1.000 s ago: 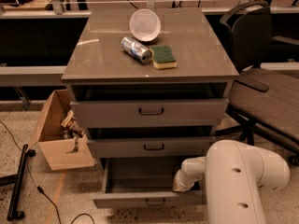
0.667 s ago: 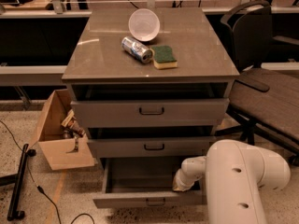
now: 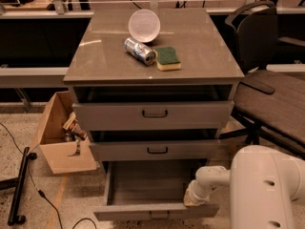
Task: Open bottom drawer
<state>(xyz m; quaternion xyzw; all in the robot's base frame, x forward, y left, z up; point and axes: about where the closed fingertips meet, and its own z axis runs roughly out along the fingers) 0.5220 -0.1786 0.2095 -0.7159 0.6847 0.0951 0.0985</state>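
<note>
- One front stands far out, its inside showing: the bottom drawer point(image 3: 136, 213)
- gripper point(image 3: 190, 202) at its right front corner; whether it grips, I cannot tell

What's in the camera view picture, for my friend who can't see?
The grey flat-fronted bottom drawer of a grey cabinet is pulled out, the white robot arm's gripper at its front right corner. On top sit a white bowl, silver can and green sponge.

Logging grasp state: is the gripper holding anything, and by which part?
Cannot tell. The gripper rests at the right end of the front edge of the pulled-out grey flat-fronted bottom drawer; any hold is hidden.
</note>
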